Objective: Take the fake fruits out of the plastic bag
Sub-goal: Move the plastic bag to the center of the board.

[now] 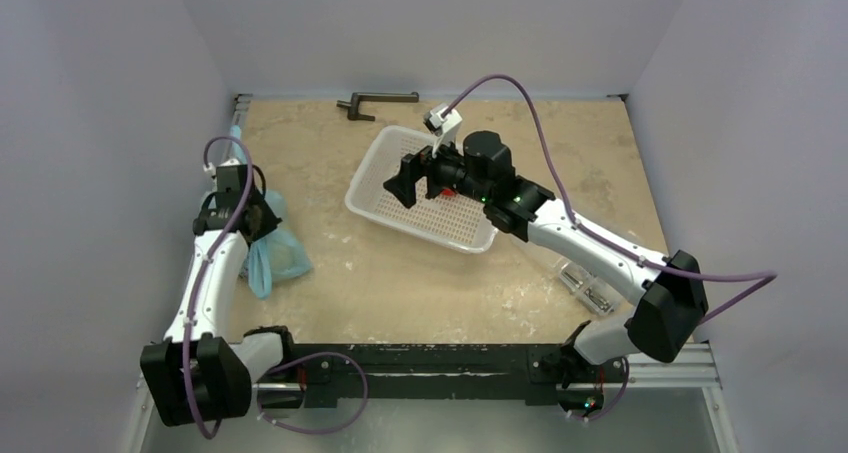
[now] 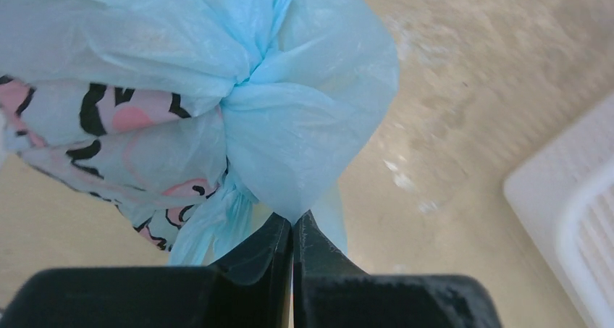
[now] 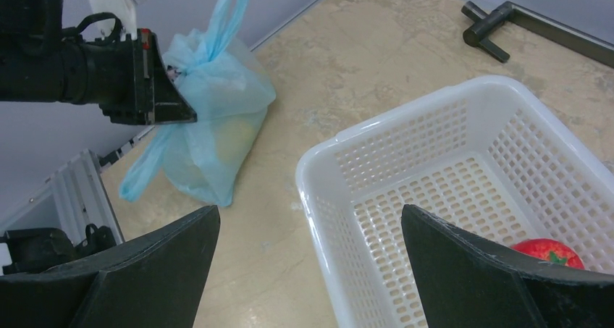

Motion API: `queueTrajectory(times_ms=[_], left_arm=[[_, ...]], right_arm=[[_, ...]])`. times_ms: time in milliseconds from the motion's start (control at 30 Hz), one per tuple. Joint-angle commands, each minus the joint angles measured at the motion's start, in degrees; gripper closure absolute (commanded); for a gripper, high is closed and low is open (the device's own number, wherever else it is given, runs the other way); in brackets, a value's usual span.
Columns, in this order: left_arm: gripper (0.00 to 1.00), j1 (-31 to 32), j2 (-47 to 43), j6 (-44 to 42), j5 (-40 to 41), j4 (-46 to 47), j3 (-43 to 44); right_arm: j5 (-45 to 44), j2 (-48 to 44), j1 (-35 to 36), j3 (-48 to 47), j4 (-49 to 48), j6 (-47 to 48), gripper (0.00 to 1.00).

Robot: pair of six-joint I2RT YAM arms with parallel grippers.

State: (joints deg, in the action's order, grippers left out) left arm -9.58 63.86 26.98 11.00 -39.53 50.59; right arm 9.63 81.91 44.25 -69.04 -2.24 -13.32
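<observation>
The light blue plastic bag (image 1: 277,255) with a pink-and-white print rests on the table at the left. My left gripper (image 1: 262,219) is shut on the bag's gathered top (image 2: 289,125), its fingertips pinching the film (image 2: 292,223). In the right wrist view the bag (image 3: 217,118) hangs from the left gripper (image 3: 163,100), and a pale yellow fake fruit (image 3: 235,140) shows faintly through the film. The other fruits are hidden inside. My right gripper (image 1: 405,183) is open and empty, over the left end of the white basket, its jaws wide apart (image 3: 310,211).
The white perforated basket (image 1: 450,223) lies mid-table and holds a small round red fruit (image 3: 548,252). Its corner also shows in the left wrist view (image 2: 557,198). A dark metal bar tool (image 1: 375,101) lies at the back edge. A clear box of metal parts (image 1: 588,285) sits under the right arm.
</observation>
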Motion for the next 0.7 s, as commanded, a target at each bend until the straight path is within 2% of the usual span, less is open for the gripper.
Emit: queueTrajectory(times_ms=[0, 133, 233, 400, 533, 600, 633, 667], left_arm=[[1.00, 4.5, -5.9, 5.1, -11.2, -0.5, -4.6], [1.00, 5.2, -12.2, 9.3, -18.4, -1.6, -10.3], [1.00, 7.3, -19.1, 13.4, -20.9, -1.5, -14.8], [1.00, 15.3, -27.8, 20.7, -21.5, 0.0, -20.5], [0.97, 20.3, -30.6, 22.3, -20.5, -0.9, -19.5], [0.83, 20.4, -30.0, 20.0, -22.5, -1.6, -16.7], [0.67, 20.5, -29.5, 18.4, -23.2, -2.4, -15.0], [0.34, 20.5, -28.5, 15.9, -23.5, -3.4, -13.2]], right_arm=[[-0.8, -1.2, 0.7, -2.0, -2.0, 0.6, 0.01], [-0.2, -0.8, 1.3, -2.4, -2.0, -0.1, 0.01], [-0.4, -0.2, 2.0, -2.6, -1.9, -0.1, 0.01], [-1.2, 2.4, 4.5, -3.1, -2.2, 0.0, 0.01], [-4.4, 3.8, 7.5, -3.4, -2.2, 1.4, 0.01], [-4.4, 4.3, 8.4, -3.2, -3.1, 1.4, 0.01], [-4.4, 4.8, 8.8, -3.3, -3.3, 1.4, 0.01], [-4.4, 5.4, 9.2, -3.1, -3.6, 1.2, 0.01]])
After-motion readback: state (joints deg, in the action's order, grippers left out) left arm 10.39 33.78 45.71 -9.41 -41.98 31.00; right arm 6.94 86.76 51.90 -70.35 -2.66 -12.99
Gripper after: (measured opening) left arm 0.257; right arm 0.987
